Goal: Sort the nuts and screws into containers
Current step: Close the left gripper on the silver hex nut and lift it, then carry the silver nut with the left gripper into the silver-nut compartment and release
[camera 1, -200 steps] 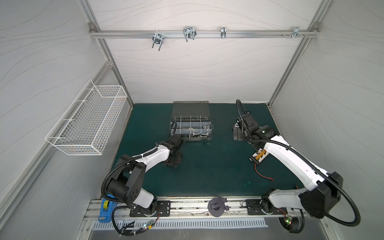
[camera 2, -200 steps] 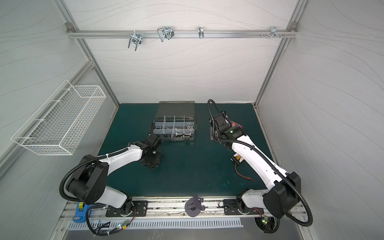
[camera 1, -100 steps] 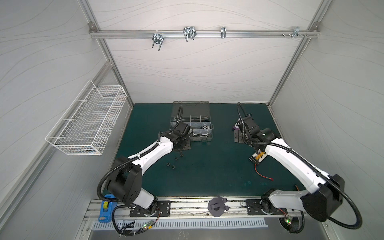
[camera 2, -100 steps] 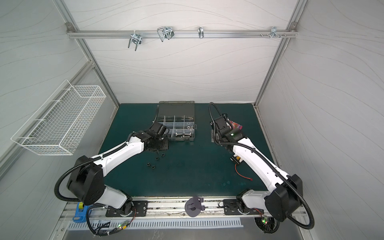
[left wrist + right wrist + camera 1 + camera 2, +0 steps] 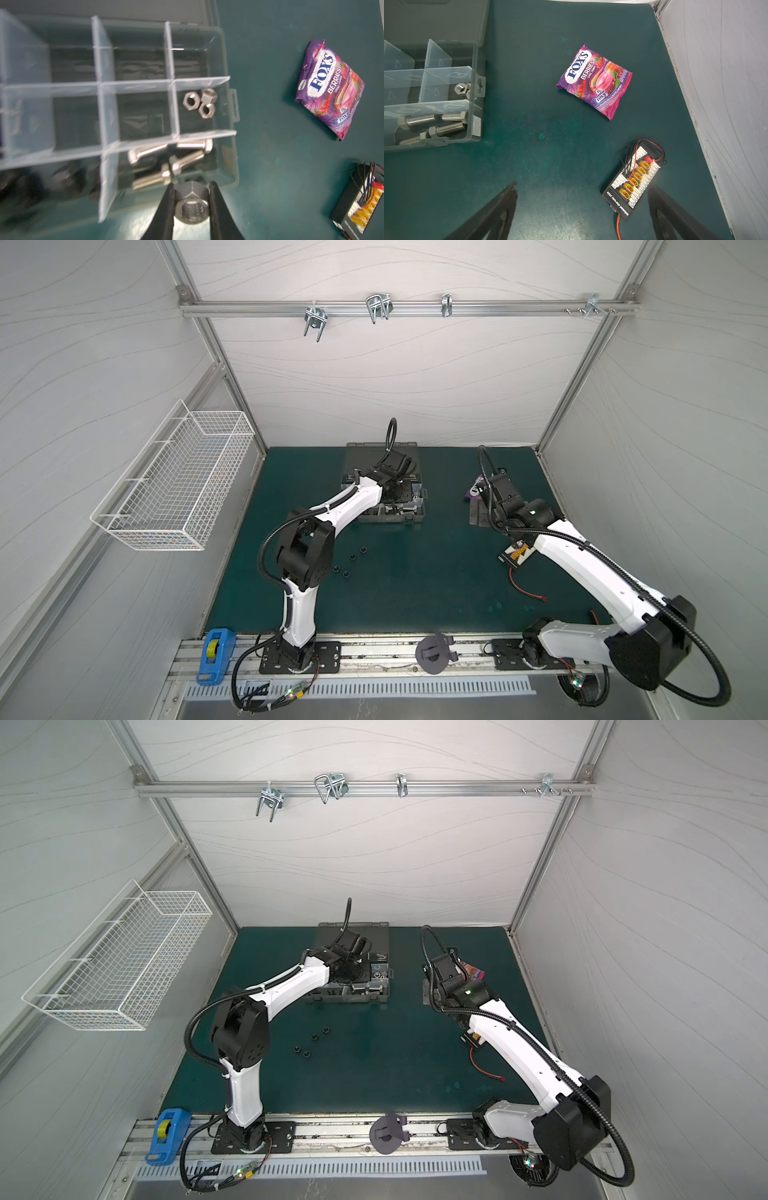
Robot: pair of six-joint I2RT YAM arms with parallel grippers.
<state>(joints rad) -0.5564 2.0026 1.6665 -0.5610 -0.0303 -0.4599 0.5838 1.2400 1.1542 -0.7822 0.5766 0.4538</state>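
Note:
My left gripper (image 5: 191, 187) is shut on a large silver nut (image 5: 191, 204) and hangs over the outer edge of the grey organizer case (image 5: 386, 517), beside the compartment that holds several silver hex-head screws (image 5: 166, 162). In the adjoining compartment lie three silver nuts (image 5: 199, 102). Several small black nuts (image 5: 353, 558) sit loose on the green mat in front of the case, seen in both top views. My right gripper (image 5: 581, 187) is open over bare mat to the right of the case, with nothing between its fingers.
A purple candy bag (image 5: 593, 82) lies right of the case. A black charging board (image 5: 633, 182) with red wires sits near the right wall. A white wire basket (image 5: 174, 485) hangs on the left wall. A blue tape dispenser (image 5: 214, 653) stands on the front rail.
My left gripper has moved from the loose black nuts on the mat back to the organizer case, still shut. The right gripper has shifted only slightly and stays open.

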